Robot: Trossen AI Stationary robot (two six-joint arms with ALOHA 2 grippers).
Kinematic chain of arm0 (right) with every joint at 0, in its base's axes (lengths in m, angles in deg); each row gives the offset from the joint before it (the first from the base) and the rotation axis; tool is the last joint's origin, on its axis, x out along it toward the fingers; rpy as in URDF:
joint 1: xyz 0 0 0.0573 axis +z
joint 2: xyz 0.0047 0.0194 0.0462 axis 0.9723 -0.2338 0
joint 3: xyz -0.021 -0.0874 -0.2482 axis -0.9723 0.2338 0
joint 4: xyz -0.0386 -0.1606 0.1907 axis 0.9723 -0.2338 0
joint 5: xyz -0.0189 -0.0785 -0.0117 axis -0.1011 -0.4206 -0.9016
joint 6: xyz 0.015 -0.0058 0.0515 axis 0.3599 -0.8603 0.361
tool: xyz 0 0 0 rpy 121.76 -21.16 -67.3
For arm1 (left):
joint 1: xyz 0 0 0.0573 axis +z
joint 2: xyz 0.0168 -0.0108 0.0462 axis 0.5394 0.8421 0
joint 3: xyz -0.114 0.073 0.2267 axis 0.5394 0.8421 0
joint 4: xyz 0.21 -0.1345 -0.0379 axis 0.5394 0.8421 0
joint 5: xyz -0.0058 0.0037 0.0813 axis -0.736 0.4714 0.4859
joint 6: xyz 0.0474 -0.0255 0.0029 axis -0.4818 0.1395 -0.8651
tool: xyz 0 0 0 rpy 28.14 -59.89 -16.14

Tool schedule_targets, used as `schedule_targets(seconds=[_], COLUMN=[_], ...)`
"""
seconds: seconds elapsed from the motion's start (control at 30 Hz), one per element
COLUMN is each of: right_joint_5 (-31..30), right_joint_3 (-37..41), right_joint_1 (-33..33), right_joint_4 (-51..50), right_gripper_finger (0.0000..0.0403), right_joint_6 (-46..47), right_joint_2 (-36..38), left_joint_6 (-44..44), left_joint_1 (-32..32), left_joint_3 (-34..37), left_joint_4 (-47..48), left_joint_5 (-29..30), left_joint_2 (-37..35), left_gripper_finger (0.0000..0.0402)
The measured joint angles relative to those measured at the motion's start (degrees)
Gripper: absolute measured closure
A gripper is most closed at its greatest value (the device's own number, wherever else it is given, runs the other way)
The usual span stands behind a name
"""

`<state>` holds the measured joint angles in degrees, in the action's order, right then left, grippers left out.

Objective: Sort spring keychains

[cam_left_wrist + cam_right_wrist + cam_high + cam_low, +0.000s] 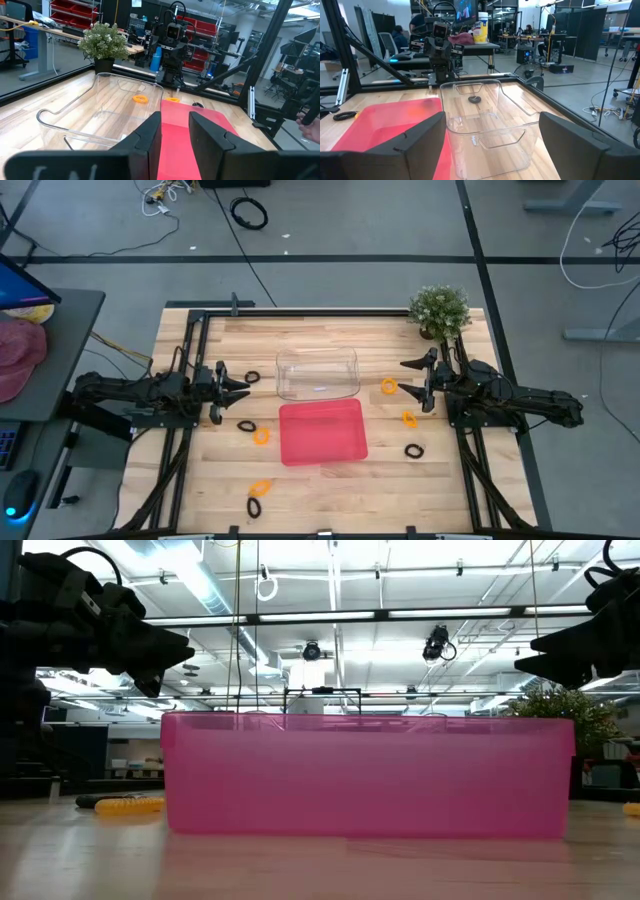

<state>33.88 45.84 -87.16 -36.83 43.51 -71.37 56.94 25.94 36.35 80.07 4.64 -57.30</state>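
I've got the left gripper hovering off the left end of the clear tray, fingers nearly together with only a thin gap, pinching nothing. Nearest black keychain lies just past its fingertips on the far side; another black one and an orange one lie on the near side of the fingers, left of the pink tray.

Right gripper hovers off the clear tray's right end, fingers spread wide, holding nothing. An orange keychain lies just beyond its fingertips, toward the clear tray. A second orange keychain sits just on the near side of the fingers, and a black one lies further toward the front edge.

One more orange and black pair sits near the front-left, well clear of both grippers. In the right wrist view a dark keychain shows through the clear tray; I can't tell if it's inside or behind.

Both trays sit mid-table, touching or nearly so, between the two grippers. Bare wood is open on both flanks and along the front. A potted plant stands at the far-right corner, close behind the right arm.
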Motion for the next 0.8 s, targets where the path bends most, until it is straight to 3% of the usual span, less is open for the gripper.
schedule_targets(seconds=[0.33, 0.57, 0.8], right_joint_5=[0.01, 0.00, 0.00], right_joint_3=[-0.02, -0.02, -0.02], right_joint_1=[0.00, -0.01, -0.02], right_joint_4=[11.59, 27.60, 44.17], right_gripper_finger=[0.0078, 0.0078, 0.0078], right_joint_6=[-0.06, -3.92, 1.93], right_joint_2=[-0.02, 0.00, 0.01], left_joint_6=[-0.01, -0.01, -0.01], left_joint_1=[0.00, 0.00, -0.02], left_joint_3=[0.00, -0.01, -0.01], left_joint_4=[0.01, 0.01, 0.01], left_joint_5=[0.01, 0.01, 0.00], left_joint_2=[0.01, 0.00, -0.01], left_gripper_finger=[0.0298, 0.0298, 0.0298])
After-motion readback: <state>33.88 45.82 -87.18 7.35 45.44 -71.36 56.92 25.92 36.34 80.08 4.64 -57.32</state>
